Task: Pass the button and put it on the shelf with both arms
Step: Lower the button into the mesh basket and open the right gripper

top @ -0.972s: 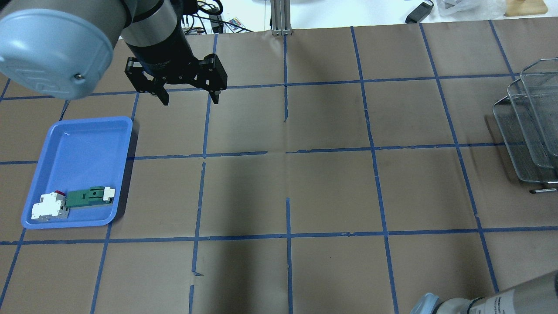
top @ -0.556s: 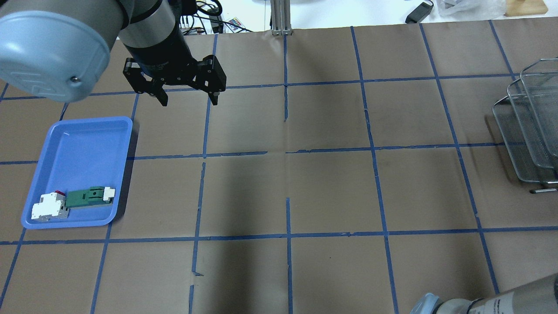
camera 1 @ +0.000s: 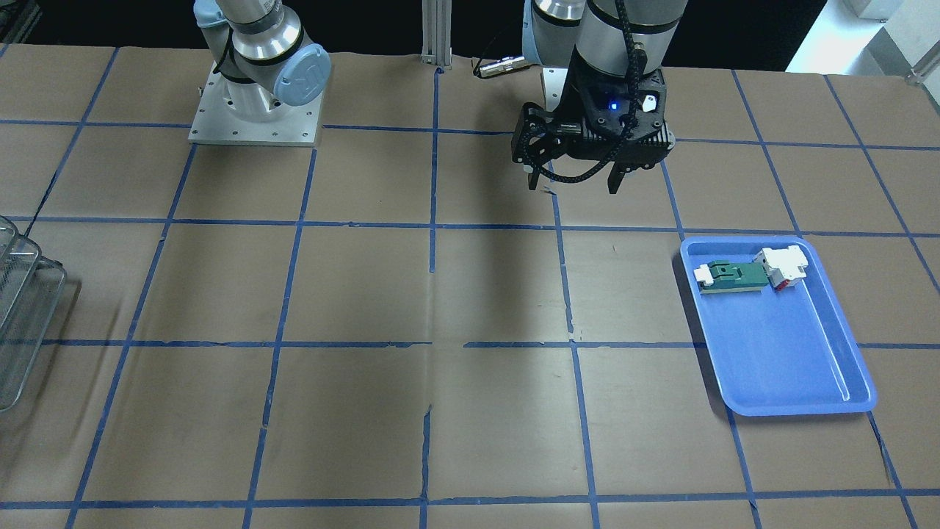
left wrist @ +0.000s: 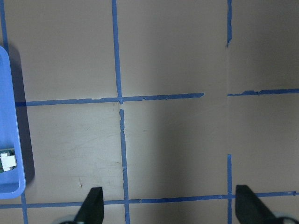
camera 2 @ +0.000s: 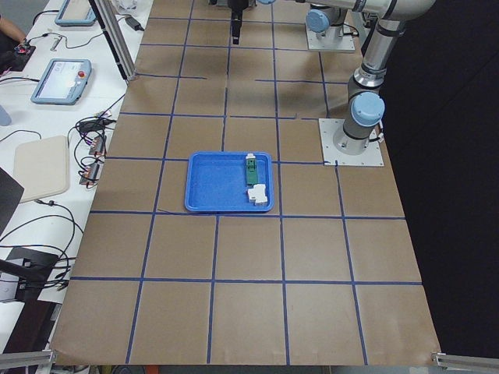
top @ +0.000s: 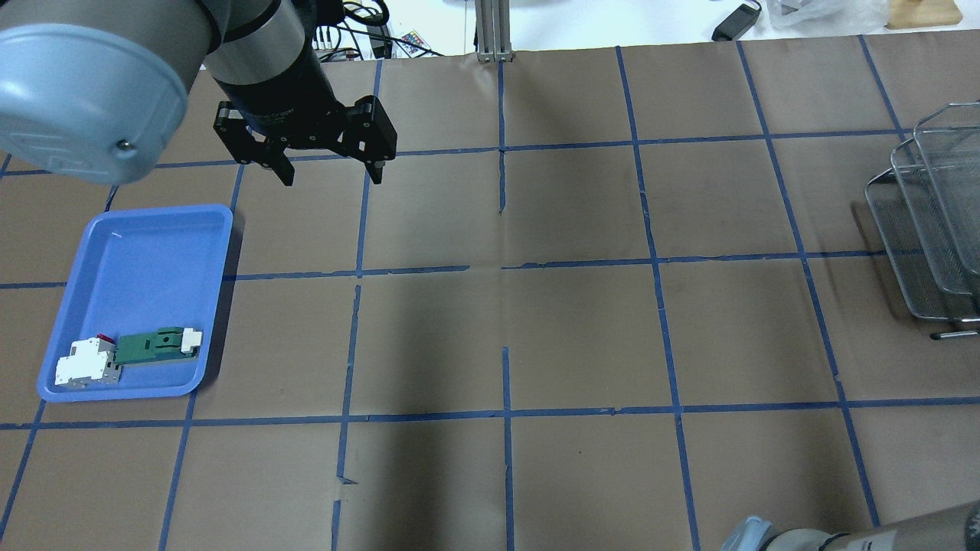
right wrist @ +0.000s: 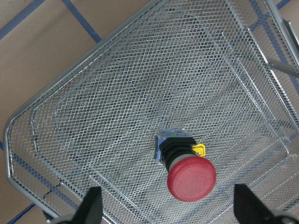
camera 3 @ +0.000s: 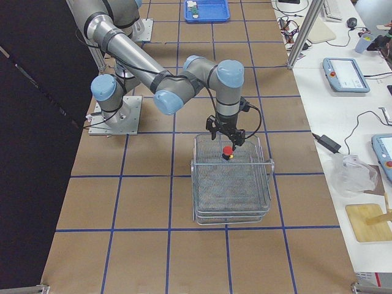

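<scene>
Right wrist-mounted view: one button [right wrist: 187, 169], red cap toward the lens and a yellow tab on its black body, lies on the mesh of the single wire shelf [right wrist: 32, 116]. The right gripper [right wrist: 168, 207] hangs just above it, jaws spread wide and touching nothing. Only this view and the exterior right view, where the button [camera 3: 227, 151] sits near one end of the shelf's top tier, show the part. The overhead camera catches just the shelf's edge [top: 930, 229] and a sliver of the right arm. Well apart from the shelf, toward the opposite end of the surface, the left gripper [top: 333, 180] hovers with jaws spread and empty. Farther still from the shelf lies one blue tray [top: 138, 210] holding two parts, a green-and-white part [top: 157, 344] and a white block [top: 83, 363]. Lettering on the left arm's black wrist is too small to read.
</scene>
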Robot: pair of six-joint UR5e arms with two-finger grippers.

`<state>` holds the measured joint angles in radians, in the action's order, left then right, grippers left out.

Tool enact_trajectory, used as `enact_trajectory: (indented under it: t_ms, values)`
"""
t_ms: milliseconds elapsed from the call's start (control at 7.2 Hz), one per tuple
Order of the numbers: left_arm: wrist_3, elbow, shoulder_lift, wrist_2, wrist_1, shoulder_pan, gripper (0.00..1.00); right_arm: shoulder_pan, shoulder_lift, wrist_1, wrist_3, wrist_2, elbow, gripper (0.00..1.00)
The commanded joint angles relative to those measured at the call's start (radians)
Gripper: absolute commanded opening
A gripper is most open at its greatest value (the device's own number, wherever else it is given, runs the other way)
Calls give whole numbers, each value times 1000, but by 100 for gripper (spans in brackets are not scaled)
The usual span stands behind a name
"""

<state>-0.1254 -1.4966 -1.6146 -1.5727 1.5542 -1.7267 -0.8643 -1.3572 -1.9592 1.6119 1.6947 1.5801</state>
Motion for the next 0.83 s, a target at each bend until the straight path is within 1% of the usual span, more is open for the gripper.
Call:
enact_trajectory:
  t_ms: [0, 139, 278, 417, 556, 694]
  values:
    - [7, 2, 1, 5, 3, 13, 100, -2, -19, 6, -62, 0, 12, 100]
    - [68, 7, 1, 5, 6, 25, 100, -34, -55, 67, -192, -3, 12, 100]
    - [75, 12, 1, 6, 9, 47, 100, -120, -90, 118, -325, -1, 12, 100]
    - [84, 12, 1, 6, 10, 55, 100, -219, -118, 161, -484, 2, 12, 100]
    - [92, 12, 1, 5, 10, 55, 100, -330, -138, 230, -699, -9, 12, 100]
    - [96, 6, 4, 5, 10, 55, 100, -460, -146, 253, -925, -9, 12, 100]
